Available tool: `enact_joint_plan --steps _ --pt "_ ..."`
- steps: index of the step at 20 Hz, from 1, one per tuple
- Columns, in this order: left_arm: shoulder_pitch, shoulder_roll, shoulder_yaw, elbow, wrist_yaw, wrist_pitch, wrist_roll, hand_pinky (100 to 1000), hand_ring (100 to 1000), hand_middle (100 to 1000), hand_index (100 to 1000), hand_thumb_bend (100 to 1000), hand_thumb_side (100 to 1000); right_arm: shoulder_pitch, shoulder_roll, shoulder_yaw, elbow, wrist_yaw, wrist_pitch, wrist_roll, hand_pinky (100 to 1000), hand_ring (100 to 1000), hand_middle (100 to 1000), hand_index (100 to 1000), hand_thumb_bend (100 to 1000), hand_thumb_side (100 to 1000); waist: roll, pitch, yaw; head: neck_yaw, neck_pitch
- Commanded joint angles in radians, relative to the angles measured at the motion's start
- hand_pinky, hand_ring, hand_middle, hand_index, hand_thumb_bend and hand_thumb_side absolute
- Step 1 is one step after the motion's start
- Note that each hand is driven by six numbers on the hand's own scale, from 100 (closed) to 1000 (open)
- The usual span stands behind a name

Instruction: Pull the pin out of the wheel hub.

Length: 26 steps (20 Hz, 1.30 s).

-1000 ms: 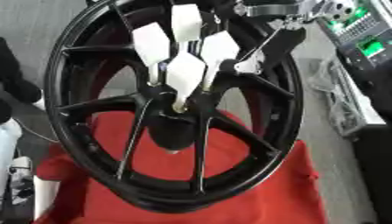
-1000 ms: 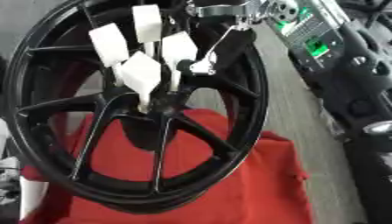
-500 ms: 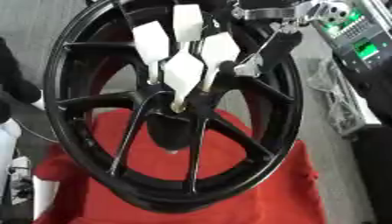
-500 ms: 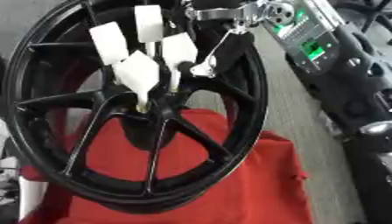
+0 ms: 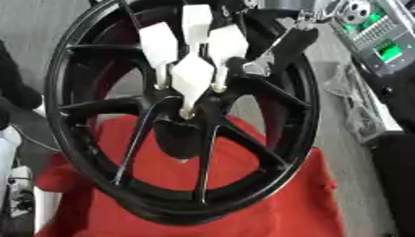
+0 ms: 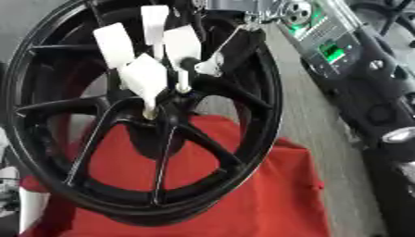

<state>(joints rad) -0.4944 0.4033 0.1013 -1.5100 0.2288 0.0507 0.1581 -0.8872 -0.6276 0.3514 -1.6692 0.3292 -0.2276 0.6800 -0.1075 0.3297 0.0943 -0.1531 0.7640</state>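
A large black spoked wheel [image 5: 284,139] stands tilted on a red cloth [image 5: 267,199]. Its dark hub [image 5: 180,139] sits at the middle where the spokes meet. My right hand [image 5: 193,76], with black and silver fingers, reaches down from the top right into the wheel's centre. The fingers [image 5: 158,46] converge just above the hub, at the right-hand one of four pins with large white heads. Most of the pin is in plain view. My left hand shows in neither view.
The grey part of my right arm, with green lights [image 5: 389,48], shows at the upper right, with black equipment [image 6: 381,106] beside the wheel. A clear plastic bag [image 5: 356,92] lies on the grey surface to the right. Dark and white shapes [image 5: 12,97] crowd the left edge.
The hand stays at the hub, closing and rising slightly. The wheel has turned slightly.
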Motion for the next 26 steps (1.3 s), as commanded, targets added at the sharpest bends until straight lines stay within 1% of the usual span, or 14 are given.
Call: enact_joint_plan --steps 1,4,7,9,11,12,14,16,18,19,21,22,24,26 --pt "-0.010 0.017 0.004 -0.015 -0.005 0.001 0.003 646 808 711 755 126 827 -0.016 -0.052 -0.036 -0.044 -0.039 0.021 -0.003 664 429 276 416 100 272 0.006 -0.020 -0.003 -0.003 0.006" --pt "-0.006 0.019 0.006 -0.014 -0.005 0.001 0.005 647 808 711 755 125 827 -0.016 -0.092 -0.069 -0.094 -0.090 0.043 0.008 658 421 268 408 100 274 0.005 -0.022 -0.008 0.000 0.006" --pt "-0.002 0.023 0.009 -0.013 -0.006 0.001 0.008 647 808 712 755 125 827 -0.001 -0.154 -0.117 -0.159 -0.172 0.074 0.001 659 414 262 402 100 250 0.003 -0.025 -0.017 0.006 0.006" --pt "0.002 0.026 0.010 -0.012 -0.007 0.002 0.010 648 808 712 755 125 828 0.025 -0.208 -0.162 -0.202 -0.250 0.101 -0.023 666 406 256 394 100 203 0.002 -0.027 -0.024 0.011 0.006" --pt "0.004 0.028 0.012 -0.012 -0.008 0.003 0.012 648 808 712 755 126 828 0.064 -0.262 -0.216 -0.240 -0.331 0.129 -0.063 667 403 254 391 100 192 0.001 -0.028 -0.030 0.016 0.006" --pt "0.006 0.029 0.014 -0.012 -0.008 0.003 0.014 648 808 712 755 125 828 0.091 -0.291 -0.249 -0.254 -0.367 0.143 -0.090 670 398 249 387 100 162 0.002 -0.028 -0.035 0.021 0.006" --pt "0.010 0.033 0.018 -0.012 -0.008 0.002 0.017 648 808 712 755 125 828 0.179 -0.364 -0.334 -0.280 -0.434 0.159 -0.173 670 395 249 385 100 146 0.003 -0.028 -0.045 0.032 0.006" --pt "0.013 0.036 0.021 -0.013 -0.008 0.001 0.021 648 809 712 755 125 829 0.284 -0.420 -0.413 -0.303 -0.473 0.169 -0.258 670 393 248 384 100 130 0.005 -0.025 -0.053 0.042 0.004" --pt "0.015 0.038 0.025 -0.013 -0.007 0.000 0.024 648 809 712 755 124 829 0.420 -0.452 -0.499 -0.322 -0.488 0.172 -0.354 673 392 250 385 100 108 0.010 -0.021 -0.064 0.059 -0.002" --pt "0.016 0.039 0.027 -0.013 -0.007 -0.001 0.026 649 809 712 755 123 829 0.490 -0.454 -0.542 -0.327 -0.484 0.170 -0.400 676 395 255 391 100 100 0.013 -0.019 -0.070 0.068 -0.006" --pt "0.017 0.041 0.031 -0.014 -0.007 -0.003 0.030 649 809 713 755 123 829 0.628 -0.437 -0.617 -0.330 -0.454 0.158 -0.482 684 399 264 399 100 100 0.019 -0.014 -0.078 0.083 -0.012" --pt "0.017 0.042 0.033 -0.015 -0.006 -0.004 0.031 649 809 713 756 122 829 0.695 -0.414 -0.649 -0.330 -0.433 0.157 -0.517 691 400 267 402 100 100 0.022 -0.011 -0.082 0.091 -0.016" --pt "0.017 0.043 0.035 -0.016 -0.005 -0.005 0.034 650 810 713 756 121 828 0.805 -0.354 -0.701 -0.331 -0.391 0.146 -0.565 706 412 285 420 100 100 0.026 -0.008 -0.087 0.104 -0.021" --pt "0.016 0.042 0.036 -0.018 -0.003 -0.007 0.035 651 811 714 756 120 827 0.892 -0.280 -0.739 -0.331 -0.338 0.139 -0.589 735 457 346 481 100 110 0.032 -0.005 -0.090 0.116 -0.029"
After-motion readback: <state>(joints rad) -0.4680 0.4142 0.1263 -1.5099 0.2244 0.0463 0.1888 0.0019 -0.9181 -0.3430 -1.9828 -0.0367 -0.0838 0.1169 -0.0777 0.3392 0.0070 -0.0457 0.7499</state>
